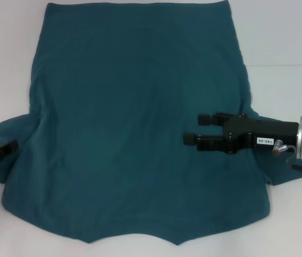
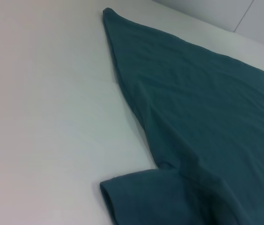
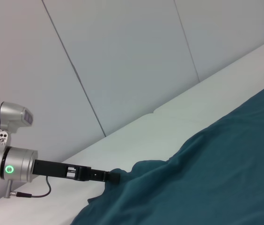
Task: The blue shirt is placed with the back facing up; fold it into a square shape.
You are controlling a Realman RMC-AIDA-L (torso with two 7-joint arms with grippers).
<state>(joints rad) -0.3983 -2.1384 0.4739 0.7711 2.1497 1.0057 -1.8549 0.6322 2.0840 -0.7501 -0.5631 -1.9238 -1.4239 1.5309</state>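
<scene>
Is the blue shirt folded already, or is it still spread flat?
Spread flat. The blue shirt lies open on the white table, both sleeves sticking out sideways, no part folded over the body.

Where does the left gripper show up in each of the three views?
Head view: the left gripper is at the left edge, at the blue shirt's left sleeve.
Left wrist view: not in it; only that sleeve, much of the shirt's body, the white table and the wall.
Right wrist view: lower left, reaching the shirt's edge.
Shared landmark: the left sleeve.
</scene>
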